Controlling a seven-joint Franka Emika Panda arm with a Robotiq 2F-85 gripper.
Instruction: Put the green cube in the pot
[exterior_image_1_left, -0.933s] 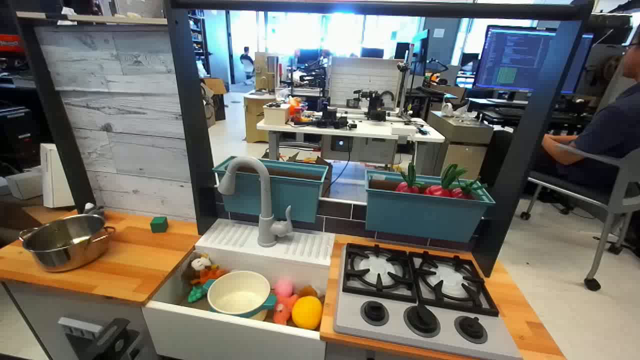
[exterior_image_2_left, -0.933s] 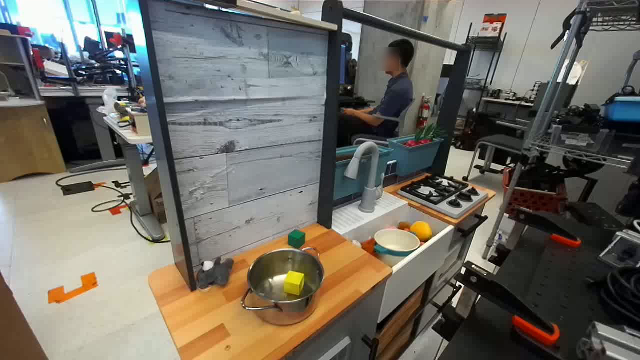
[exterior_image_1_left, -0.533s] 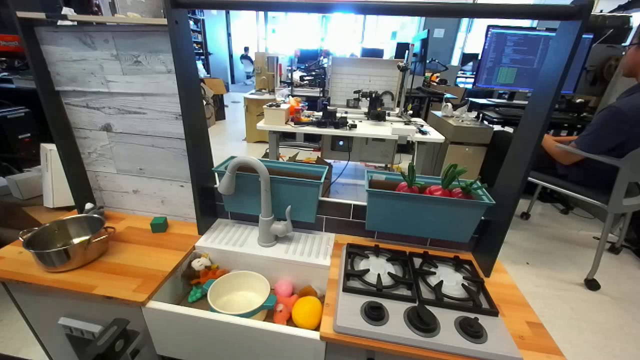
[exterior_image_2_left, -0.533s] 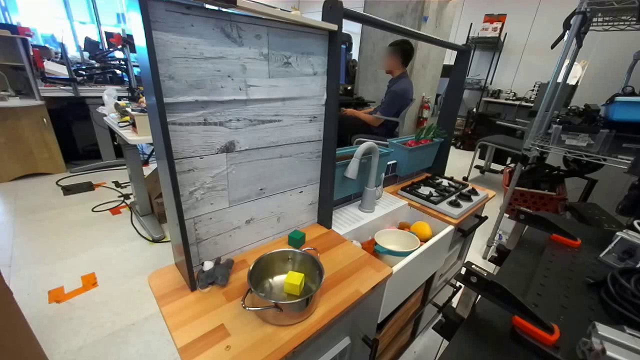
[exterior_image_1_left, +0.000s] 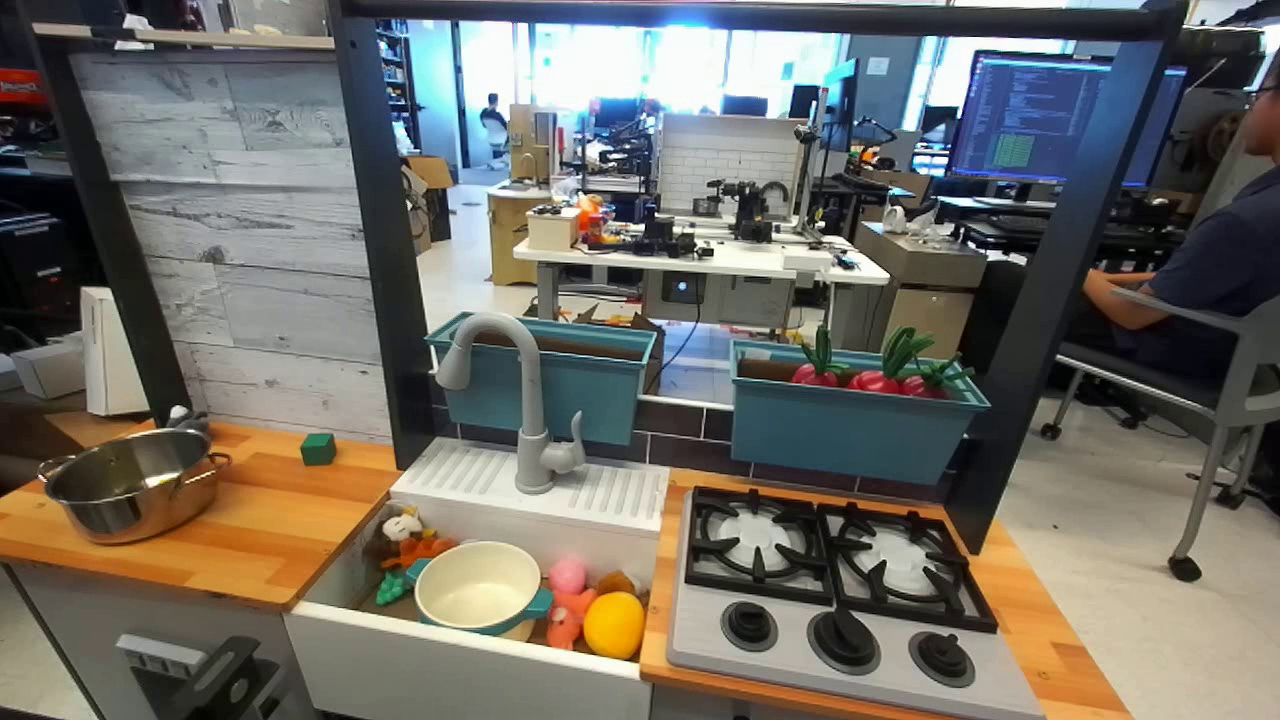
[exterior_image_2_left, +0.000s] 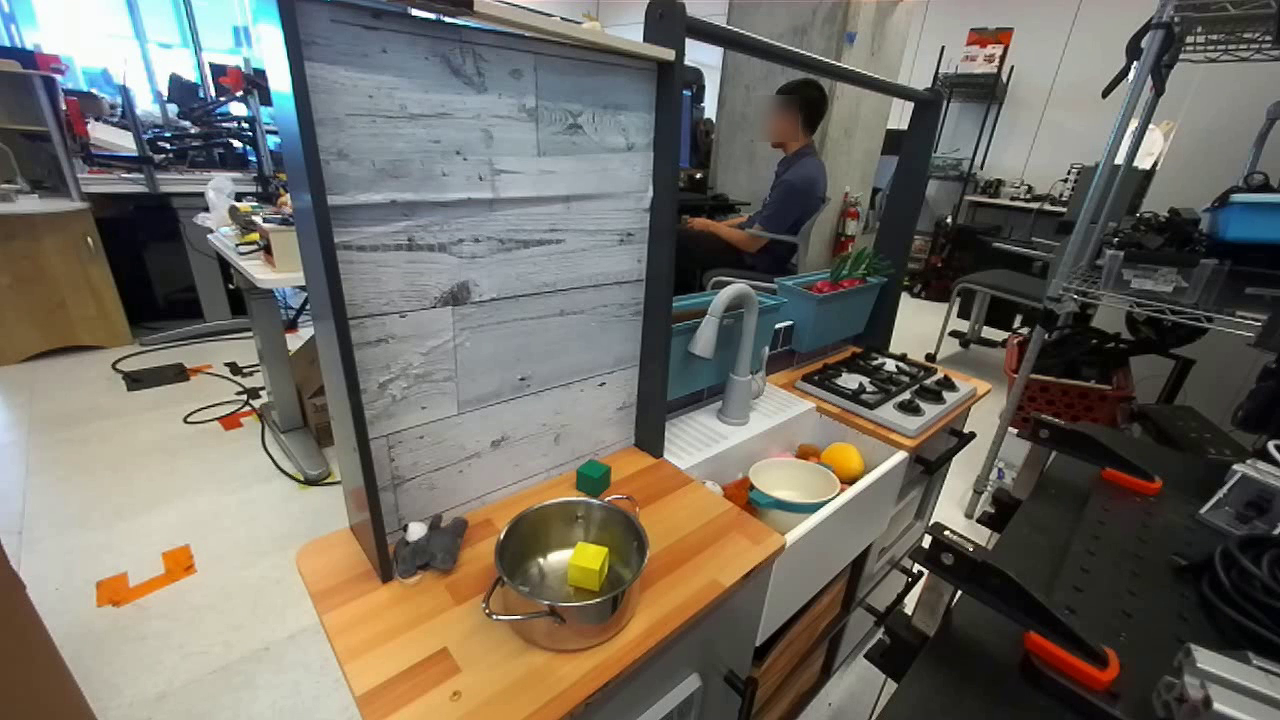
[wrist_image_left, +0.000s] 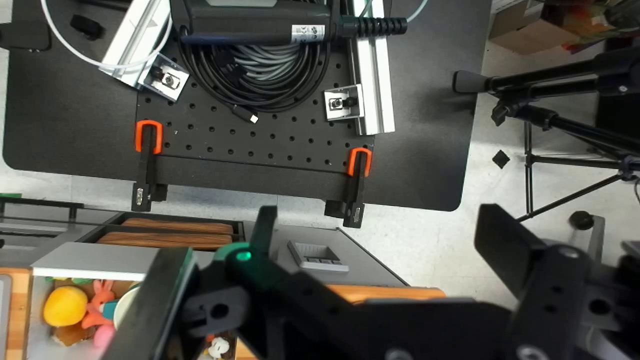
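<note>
In the wrist view the gripper is hanging released, its fingers standing wide apart, with floor and cabinet showing between them. Beyond the fingers, two orange-tipped clamps are holding the edge of a black table. In both exterior views the green cube is sitting on the wooden counter near the foot of the grey panel, outside the pot. The pot is standing upright on the same counter, and in an exterior view a yellow cube is lying inside it. A grey plush is resting near the pot, beside the panel. A cream pan is sitting in the sink among toys, with a yellow ball lying near it. The faucet is rising behind the sink, and the stove is standing on the side away from the pot. Behind the stove a teal planter is holding red radishes.
</note>
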